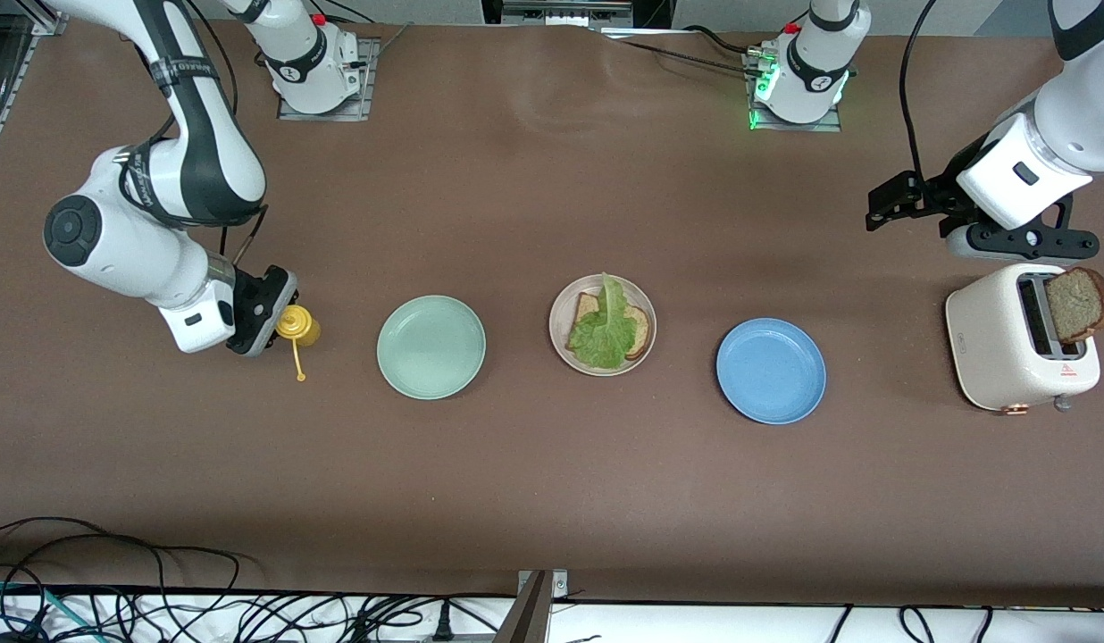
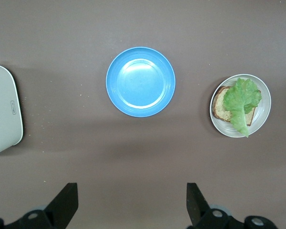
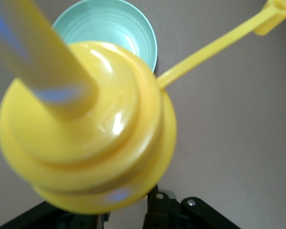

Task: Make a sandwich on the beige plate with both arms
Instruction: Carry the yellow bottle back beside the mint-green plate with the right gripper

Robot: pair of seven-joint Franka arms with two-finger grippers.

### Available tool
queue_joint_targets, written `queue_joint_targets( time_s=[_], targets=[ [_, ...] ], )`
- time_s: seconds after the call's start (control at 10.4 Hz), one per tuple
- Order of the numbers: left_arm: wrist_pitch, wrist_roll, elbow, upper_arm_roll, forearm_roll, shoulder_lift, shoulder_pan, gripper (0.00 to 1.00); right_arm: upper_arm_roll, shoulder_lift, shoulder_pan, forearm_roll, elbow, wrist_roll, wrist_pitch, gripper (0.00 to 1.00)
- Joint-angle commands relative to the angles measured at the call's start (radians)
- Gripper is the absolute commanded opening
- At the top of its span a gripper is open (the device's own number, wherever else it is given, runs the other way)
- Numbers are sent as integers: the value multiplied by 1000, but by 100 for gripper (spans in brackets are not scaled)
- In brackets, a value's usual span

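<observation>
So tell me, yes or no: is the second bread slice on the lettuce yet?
No, the lettuce lies uncovered on the beige plate, and a bread slice stands in the toaster.

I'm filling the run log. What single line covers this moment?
left gripper: open, above toaster | right gripper: shut on yellow bottle | beige plate: bread, lettuce

Bare table (image 1: 534,179) separates three plates (image 1: 431,346) from toaster (image 1: 1021,335).

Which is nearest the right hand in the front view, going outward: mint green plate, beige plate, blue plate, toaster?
1. Mint green plate, beside the right hand.
2. Beige plate, mid-table.
3. Blue plate.
4. Toaster, at the left arm's end.
</observation>
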Motion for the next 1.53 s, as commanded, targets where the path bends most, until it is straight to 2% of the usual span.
queue_joint_targets(
  time_s=[0.0, 0.29, 0.38, 0.96, 1.44],
  targets=[
    [-20, -3, 19, 1, -7, 1, 5, 100, 23, -6, -19, 31, -7, -39, 21, 0],
    [-28, -4, 19, 1, -7, 1, 6, 100, 23, 1, -12, 30, 33, -20, 10, 0],
    [-30, -4, 18, 1, -7, 1, 6, 100, 24, 24, -10, 30, 33, -22, 10, 0],
    [-30, -4, 18, 1, -7, 1, 6, 100, 16, 24, -42, 53, 52, -59, 2, 0],
    [-31, -4, 18, 1, -7, 1, 6, 100, 16, 66, -73, 163, 53, -192, 79, 0]
  ],
)
